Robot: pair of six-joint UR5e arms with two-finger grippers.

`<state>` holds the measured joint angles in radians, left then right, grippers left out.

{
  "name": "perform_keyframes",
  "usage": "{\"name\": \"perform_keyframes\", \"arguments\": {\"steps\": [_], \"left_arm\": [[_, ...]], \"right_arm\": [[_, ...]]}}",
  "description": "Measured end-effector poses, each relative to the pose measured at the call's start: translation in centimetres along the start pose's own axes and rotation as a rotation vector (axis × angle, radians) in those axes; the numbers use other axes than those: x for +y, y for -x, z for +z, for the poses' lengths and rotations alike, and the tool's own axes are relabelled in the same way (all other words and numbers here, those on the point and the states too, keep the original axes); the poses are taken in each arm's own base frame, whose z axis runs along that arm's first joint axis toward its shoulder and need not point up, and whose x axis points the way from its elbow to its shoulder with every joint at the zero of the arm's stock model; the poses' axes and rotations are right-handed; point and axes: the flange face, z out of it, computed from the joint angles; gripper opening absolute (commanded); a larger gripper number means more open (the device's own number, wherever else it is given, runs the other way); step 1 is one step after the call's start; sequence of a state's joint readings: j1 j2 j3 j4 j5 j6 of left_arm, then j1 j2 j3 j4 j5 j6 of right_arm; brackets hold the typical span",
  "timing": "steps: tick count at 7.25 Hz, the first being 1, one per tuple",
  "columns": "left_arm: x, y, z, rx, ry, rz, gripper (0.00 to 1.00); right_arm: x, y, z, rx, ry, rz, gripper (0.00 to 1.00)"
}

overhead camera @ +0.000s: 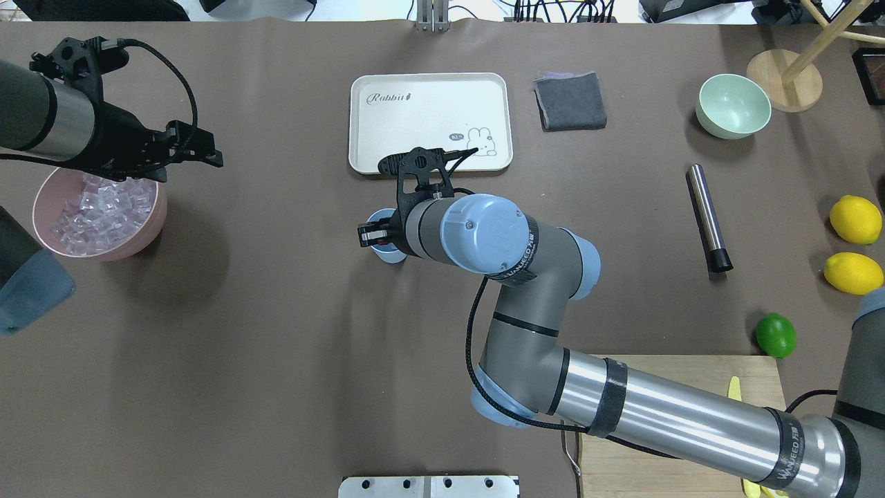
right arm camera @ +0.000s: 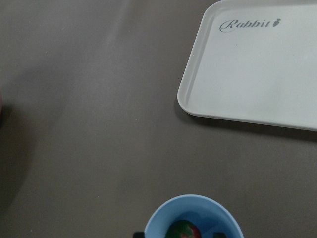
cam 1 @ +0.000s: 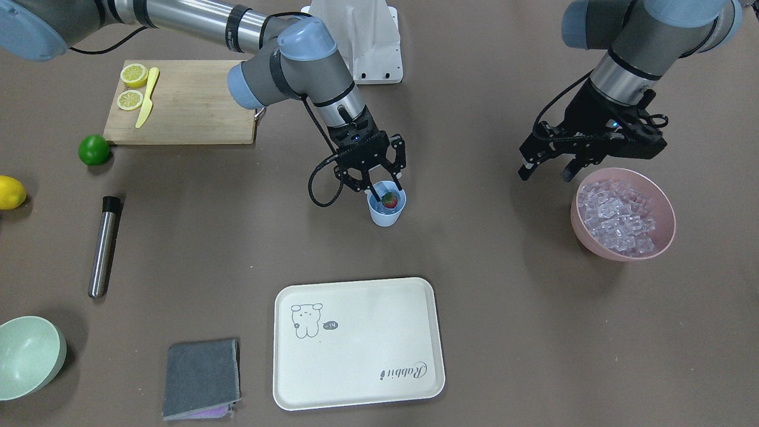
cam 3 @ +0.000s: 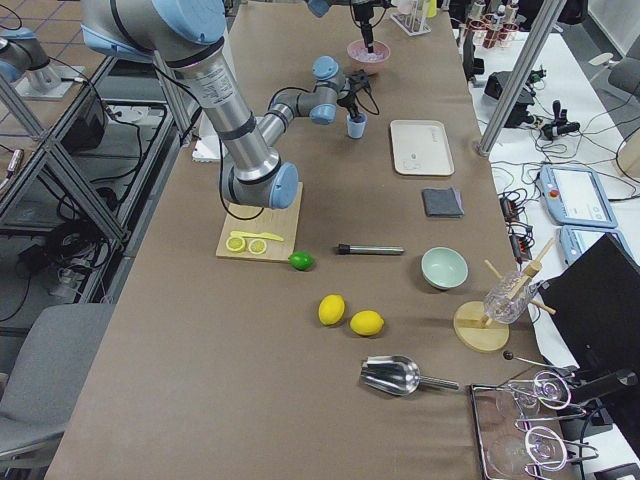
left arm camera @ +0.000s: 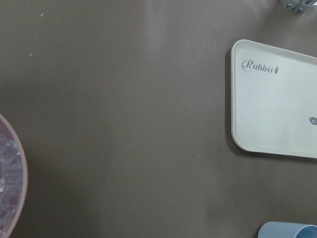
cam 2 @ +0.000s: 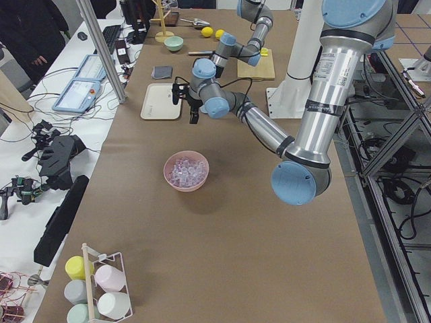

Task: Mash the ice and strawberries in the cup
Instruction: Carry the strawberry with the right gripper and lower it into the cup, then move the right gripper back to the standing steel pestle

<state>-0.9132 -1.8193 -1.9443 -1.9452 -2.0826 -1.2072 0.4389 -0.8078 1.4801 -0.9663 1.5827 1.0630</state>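
The light-blue cup (cam 1: 385,214) stands mid-table, and one red strawberry (cam 1: 389,200) with a green top lies inside it. My right gripper (cam 1: 388,190) hangs straight over the cup, open, with its fingertips at the rim on either side of the strawberry. The right wrist view shows the cup (right arm camera: 195,215) and the strawberry (right arm camera: 183,230) at its bottom edge. The ice (cam 1: 616,216) fills a pink bowl (cam 1: 664,237). My left gripper (cam 1: 547,173) is open and empty, well above the table, beside the bowl toward the table's middle. In the overhead view the cup (overhead camera: 389,254) is mostly hidden under the right wrist.
A cream tray (cam 1: 356,344) lies beyond the cup on the operators' side. A steel cylinder (cam 1: 104,246), a lime (cam 1: 93,149), two lemons (cam 1: 9,193), a pale green bowl (cam 1: 29,356), a grey cloth (cam 1: 201,376) and a cutting board (cam 1: 190,112) with lemon halves lie on my right side.
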Motion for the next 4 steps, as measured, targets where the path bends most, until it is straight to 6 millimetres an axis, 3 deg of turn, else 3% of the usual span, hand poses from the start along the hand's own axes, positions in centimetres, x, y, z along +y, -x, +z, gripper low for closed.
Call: {"name": "perform_keyframes", "arguments": {"steps": [2, 4], "left_arm": [[0.0, -0.1, -0.1, 0.002, -0.001, 0.0, 0.97], [0.0, -0.4, -0.2, 0.006, -0.003, 0.0, 0.97]], "right_arm": [[-3.1, -0.7, -2.6, -0.002, 0.028, 0.017, 1.0], [-8.3, -3.9, -7.6, 0.047, 0.138, 0.069, 1.0]]}}
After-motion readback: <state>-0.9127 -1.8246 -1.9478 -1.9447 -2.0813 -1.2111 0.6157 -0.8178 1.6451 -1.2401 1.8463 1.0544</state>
